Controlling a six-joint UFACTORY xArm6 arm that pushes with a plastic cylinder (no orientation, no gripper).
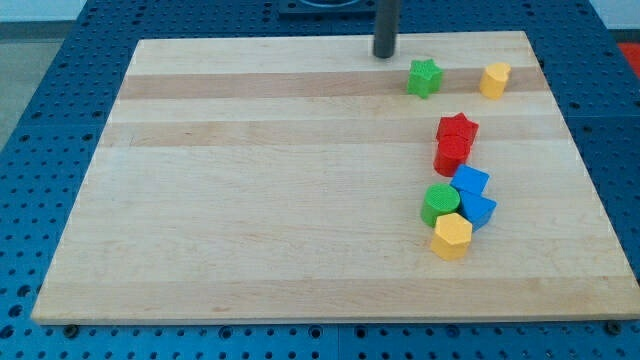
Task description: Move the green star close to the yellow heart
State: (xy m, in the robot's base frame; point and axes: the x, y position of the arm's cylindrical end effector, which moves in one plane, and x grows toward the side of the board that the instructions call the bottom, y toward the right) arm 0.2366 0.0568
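1. Near the view's top edge, my tip stands on the wooden board, just up and to the view's left of the green star; close, with a sliver of board between them as far as can be made out.
2. Green star lies near the view's top right; yellow heart sits further right in the same row, apart from it with bare board between.
3. Key relation: tip, star and heart run roughly left to right, tip slightly higher than the other two; star lies right and a little down from the tip, heart beyond it.
4. Judgement: a push toward the view's right should carry the star at the heart; tip likely needs to drop level with the star first, or the push skews it downward.
5. No fingers on this rig (just a bare rod); nothing gripped, nothing to open or close.
6. Other blocks cluster lower right, clear of the push line: red star, red block, two blue blocks, green cylinder, yellow hexagon.
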